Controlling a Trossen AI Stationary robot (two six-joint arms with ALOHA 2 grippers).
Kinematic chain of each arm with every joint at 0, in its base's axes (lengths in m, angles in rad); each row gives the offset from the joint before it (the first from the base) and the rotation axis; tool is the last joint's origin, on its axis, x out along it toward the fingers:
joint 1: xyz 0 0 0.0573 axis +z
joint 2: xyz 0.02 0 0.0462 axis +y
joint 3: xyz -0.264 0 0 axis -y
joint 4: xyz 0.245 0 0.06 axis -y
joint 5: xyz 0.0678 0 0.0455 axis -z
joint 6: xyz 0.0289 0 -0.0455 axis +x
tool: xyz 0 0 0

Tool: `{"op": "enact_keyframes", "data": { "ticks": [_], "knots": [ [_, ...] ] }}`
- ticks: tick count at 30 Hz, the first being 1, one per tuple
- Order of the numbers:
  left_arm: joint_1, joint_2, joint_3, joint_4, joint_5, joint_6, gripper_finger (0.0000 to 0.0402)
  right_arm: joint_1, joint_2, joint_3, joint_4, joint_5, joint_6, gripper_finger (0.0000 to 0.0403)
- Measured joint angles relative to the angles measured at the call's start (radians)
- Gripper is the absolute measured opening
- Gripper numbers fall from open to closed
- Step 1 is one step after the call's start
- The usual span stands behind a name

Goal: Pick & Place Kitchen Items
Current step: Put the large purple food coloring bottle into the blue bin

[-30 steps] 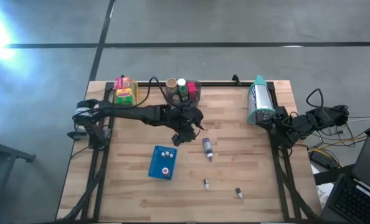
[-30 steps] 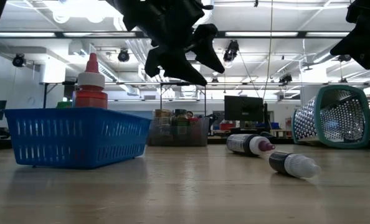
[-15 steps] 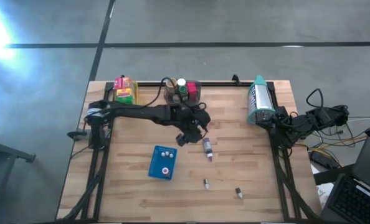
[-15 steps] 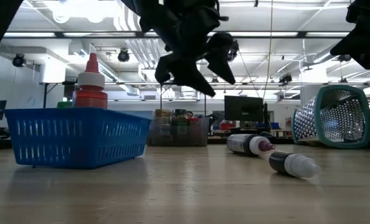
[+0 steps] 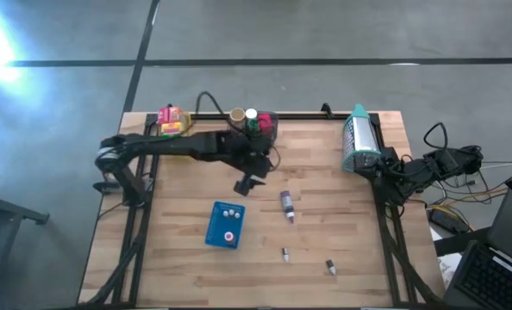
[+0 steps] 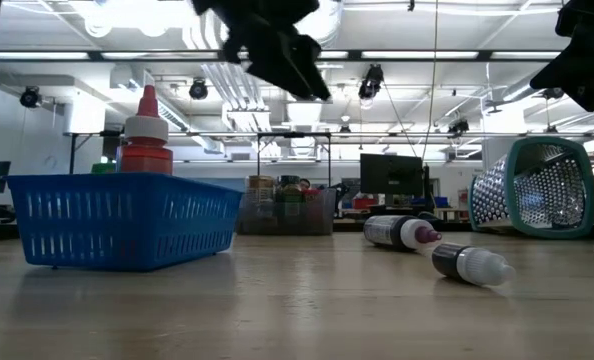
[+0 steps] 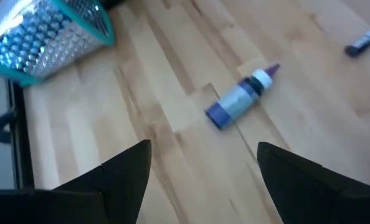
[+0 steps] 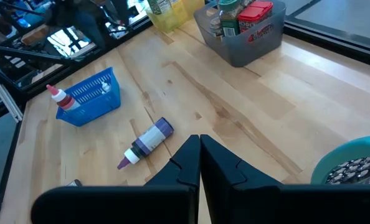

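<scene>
The left gripper (image 5: 247,184) rose empty, fingers spread, high above the table, drawing away from the purple-capped bottle (image 5: 286,205). That bottle lay on its side on the table (image 5: 342,232). The right gripper (image 8: 200,163), pressed together, waited well apart from the bottle.

Bare wood btwn blue tray (image 5: 224,225) & bottle (image 5: 286,205).

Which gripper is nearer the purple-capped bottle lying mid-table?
Left. The left gripper moves open, high above the table, up and away from the purple-capped bottle; the right gripper waits shut at the table's right edge.
</scene>
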Motion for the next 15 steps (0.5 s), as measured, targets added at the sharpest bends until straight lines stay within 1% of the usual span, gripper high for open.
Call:
{"op": "enact_keyframes", "data": {
  "ticks": [4, 8, 12, 15],
  "knots": [
    [0.006, -0.109, -0.036, -0.053, 0.005, -0.035, 0.0296, 0.000, 0.000, 0.000, 0.001, 0.000, 0.000, 0.0008],
    [0.019, -0.223, -0.098, -0.063, 0.001, -0.077, 0.0296, 0.000, 0.000, 0.000, 0.003, 0.000, 0.000, 0.0008],
    [0.039, -0.350, -0.180, -0.040, -0.003, -0.116, 0.0296, 0.000, -0.001, 0.000, 0.004, 0.000, 0.000, 0.0008],
    [0.051, -0.442, -0.257, 0.013, -0.003, -0.168, 0.0296, 0.000, -0.001, 0.000, 0.004, 0.000, 0.000, 0.0008]
  ]
}}
